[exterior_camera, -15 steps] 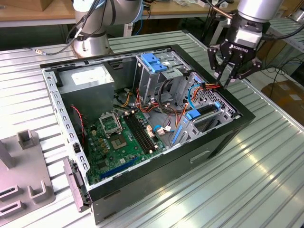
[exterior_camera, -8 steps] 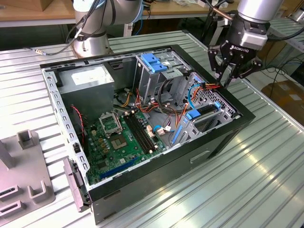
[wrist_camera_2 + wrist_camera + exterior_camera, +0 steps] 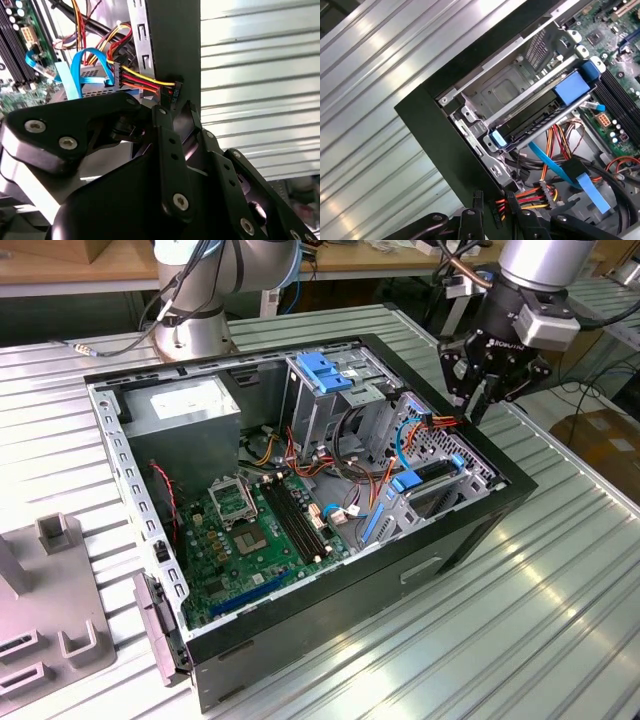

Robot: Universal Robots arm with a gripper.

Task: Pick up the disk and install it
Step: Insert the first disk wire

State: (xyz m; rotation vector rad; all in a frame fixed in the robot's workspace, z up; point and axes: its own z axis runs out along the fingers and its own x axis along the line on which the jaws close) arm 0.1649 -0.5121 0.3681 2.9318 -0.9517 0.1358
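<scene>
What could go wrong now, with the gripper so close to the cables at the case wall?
The gripper hangs over the case edge, right by the power cable; its fingers might snag or unplug it. The disk appears to sit straight in its cage.

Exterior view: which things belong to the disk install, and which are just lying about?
Job: disk, in its blue bracket in the drive cage; gripper; computer case.
Lying about: grey fixture blocks; power-supply box; motherboard.
</scene>
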